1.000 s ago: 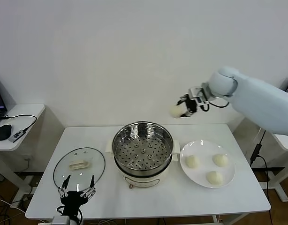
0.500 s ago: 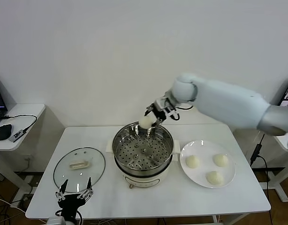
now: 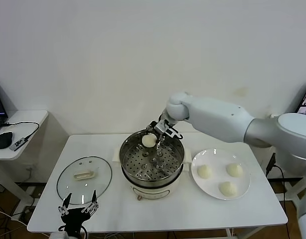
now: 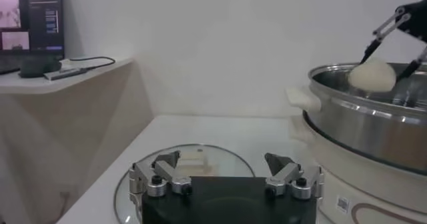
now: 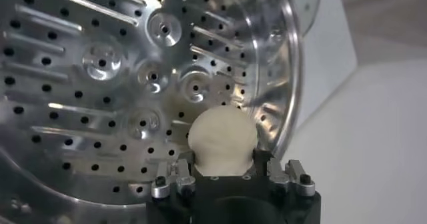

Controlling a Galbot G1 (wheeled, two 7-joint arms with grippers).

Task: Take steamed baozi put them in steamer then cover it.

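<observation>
The right pincer (image 3: 154,139) is clamped on one bun (image 3: 149,141), holding it just inside the back rim of the steamer (image 3: 151,162), above the holed tray. Three more buns (image 3: 205,172) lie on the white plate (image 3: 213,191) to the steamer's right. The left pincer (image 3: 77,209) waits with its fingers spread wide at the desk's (image 3: 252,209) front edge, near the glass lid (image 3: 84,176), holding nothing.

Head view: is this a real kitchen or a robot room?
Probably a robot test room, not a kitchen: bare white wall, a plain white table holding just a steamer, its glass lid and a plate of buns, plus a side desk with a computer mouse.
</observation>
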